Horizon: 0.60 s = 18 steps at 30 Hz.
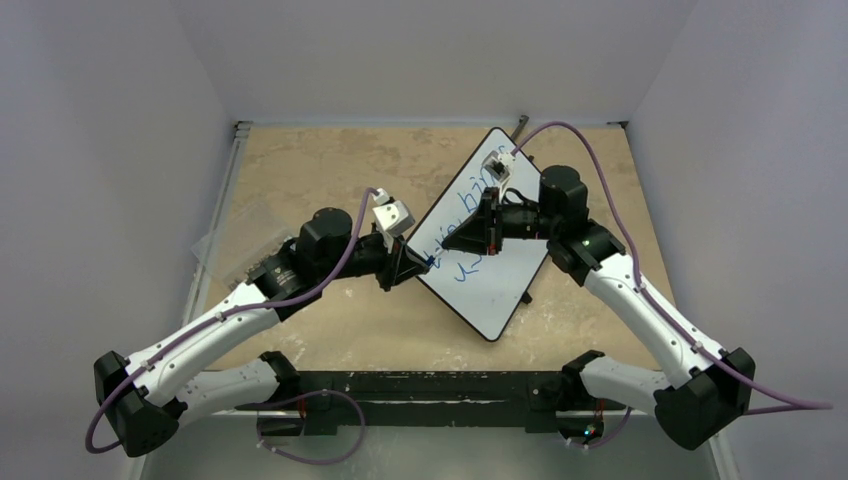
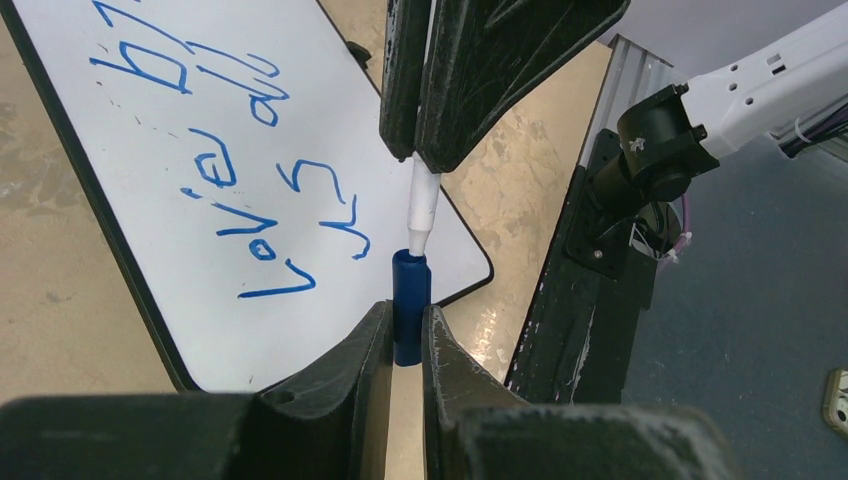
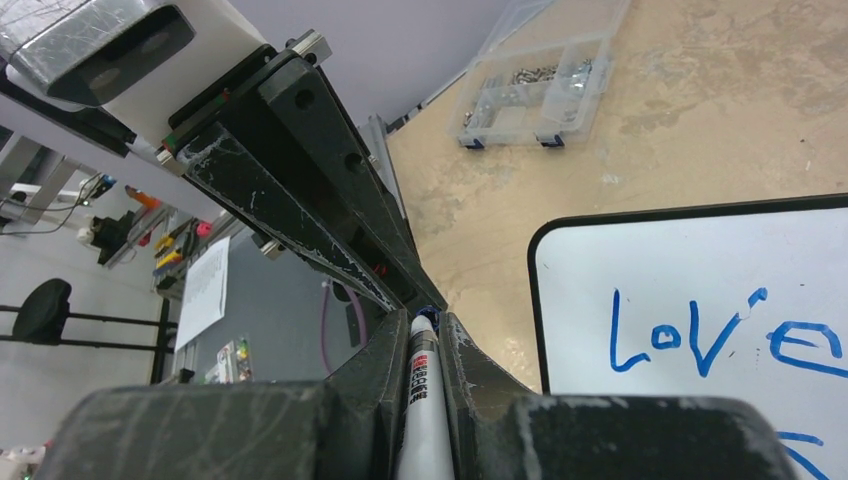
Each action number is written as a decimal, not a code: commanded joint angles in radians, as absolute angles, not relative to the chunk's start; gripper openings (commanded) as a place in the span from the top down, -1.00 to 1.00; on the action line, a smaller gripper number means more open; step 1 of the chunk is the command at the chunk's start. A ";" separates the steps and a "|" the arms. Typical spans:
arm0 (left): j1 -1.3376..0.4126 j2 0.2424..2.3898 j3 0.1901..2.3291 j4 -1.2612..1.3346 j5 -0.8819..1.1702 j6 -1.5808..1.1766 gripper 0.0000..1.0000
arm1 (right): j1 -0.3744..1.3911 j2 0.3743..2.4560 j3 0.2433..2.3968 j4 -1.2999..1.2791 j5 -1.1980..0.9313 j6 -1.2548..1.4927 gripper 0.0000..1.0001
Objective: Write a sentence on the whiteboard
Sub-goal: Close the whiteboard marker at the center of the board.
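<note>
A clear plastic compartment box (image 3: 545, 85) holding small parts lies at the edge of the beige mottled table (image 3: 720, 100).

From above I can't read the sentence (image 1: 470, 200): the strokes are too small, and the right gripper (image 1: 462, 240) covers its middle on the whiteboard (image 1: 490, 295). My left wrist view cuts the word after "love" at the top edge, and the blue cap (image 2: 410, 285) has its base buried between the fingers. My right wrist view shows only the whiteboard's corner, and the marker (image 3: 420, 390) tip is hidden.
</note>
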<state>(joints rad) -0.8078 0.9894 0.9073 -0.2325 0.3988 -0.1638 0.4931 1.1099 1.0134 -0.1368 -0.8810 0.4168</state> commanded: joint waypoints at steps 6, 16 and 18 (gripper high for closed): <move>-0.813 0.979 0.943 -0.182 0.416 -0.143 1.00 | 0.511 1.124 1.011 -0.121 -0.870 0.397 1.00; -0.813 0.986 0.947 -0.180 0.422 -0.141 1.00 | 0.530 1.136 1.020 -0.176 -0.878 0.348 1.00; -0.813 0.991 0.949 -0.182 0.426 -0.141 1.00 | 0.535 1.145 1.028 -0.207 -0.877 0.327 1.00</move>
<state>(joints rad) -0.8078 0.9894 0.9073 -0.2264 0.4049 -0.1631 0.5209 1.1271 1.0092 -0.1516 -0.8734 0.3824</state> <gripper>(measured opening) 0.123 0.090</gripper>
